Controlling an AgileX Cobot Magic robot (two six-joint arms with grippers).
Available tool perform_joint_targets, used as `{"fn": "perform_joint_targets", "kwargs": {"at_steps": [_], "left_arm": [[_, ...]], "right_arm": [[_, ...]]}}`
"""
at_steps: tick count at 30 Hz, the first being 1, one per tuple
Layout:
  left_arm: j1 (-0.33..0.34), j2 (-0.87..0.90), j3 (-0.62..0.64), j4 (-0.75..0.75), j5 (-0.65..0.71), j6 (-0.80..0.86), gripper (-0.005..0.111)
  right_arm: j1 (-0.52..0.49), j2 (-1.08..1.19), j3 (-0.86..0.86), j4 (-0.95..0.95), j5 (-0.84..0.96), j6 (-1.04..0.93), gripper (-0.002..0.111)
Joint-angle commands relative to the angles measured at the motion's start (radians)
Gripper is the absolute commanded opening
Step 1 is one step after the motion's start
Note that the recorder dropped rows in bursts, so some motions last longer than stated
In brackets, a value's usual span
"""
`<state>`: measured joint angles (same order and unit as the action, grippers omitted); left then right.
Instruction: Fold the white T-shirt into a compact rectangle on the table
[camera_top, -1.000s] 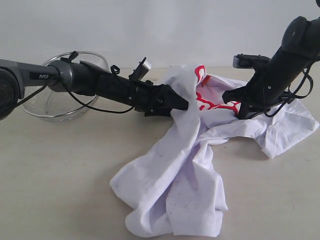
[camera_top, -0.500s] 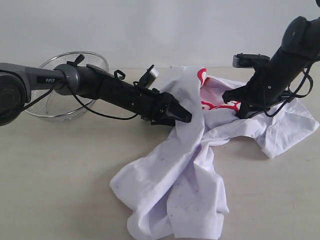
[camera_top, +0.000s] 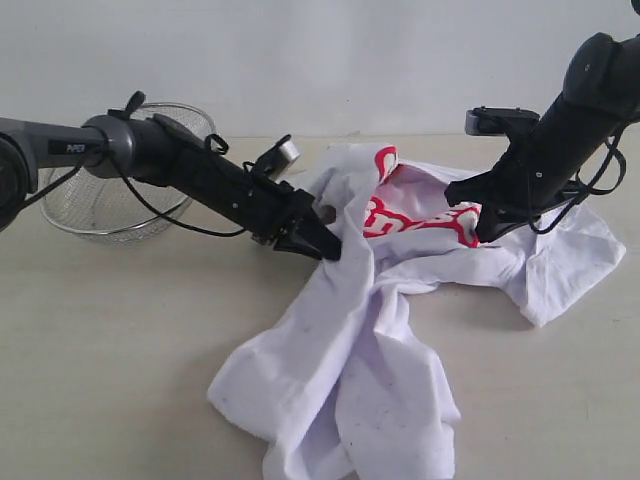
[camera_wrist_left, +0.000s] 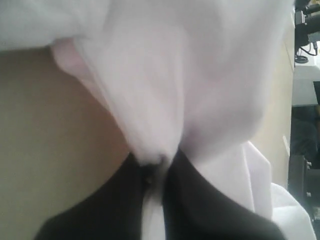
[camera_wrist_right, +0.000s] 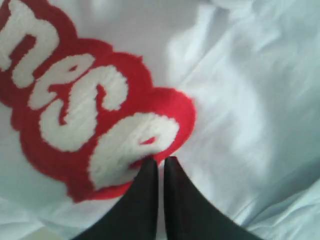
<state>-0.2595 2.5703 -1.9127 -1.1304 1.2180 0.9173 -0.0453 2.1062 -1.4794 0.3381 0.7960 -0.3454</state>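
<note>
Pale beige surface fills the scene, with the left tool pinched shut on a bunched fold of the white T-shirt and the right tool shut on nothing just over its red lettering. From the left grip the shirt sags into a crumpled heap mid-surface; a wire basket stands behind the left arm, apart from the shirt.

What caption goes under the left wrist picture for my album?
Left gripper pinching a fold of white cotton T-shirt, pale beige table behind.
</note>
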Motion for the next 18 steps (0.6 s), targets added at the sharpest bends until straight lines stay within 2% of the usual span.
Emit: {"fn": "perform_joint_targets", "kwargs": {"at_steps": [1,7,18], "left_arm": [[0.076,-0.012,0.004,0.049,0.003,-0.054,0.005],[0.134,-0.013,0.004,0.047,0.003,-0.070,0.005],[0.134,-0.013,0.004,0.037,0.003,-0.070,0.005]], "right_arm": [[-0.003,-0.001,0.003,-0.011,-0.045,-0.005,0.000],[-0.003,-0.001,0.003,-0.011,-0.041,-0.005,0.000],[-0.003,0.048,0.003,-0.037,-0.015,-0.005,0.000]]}}
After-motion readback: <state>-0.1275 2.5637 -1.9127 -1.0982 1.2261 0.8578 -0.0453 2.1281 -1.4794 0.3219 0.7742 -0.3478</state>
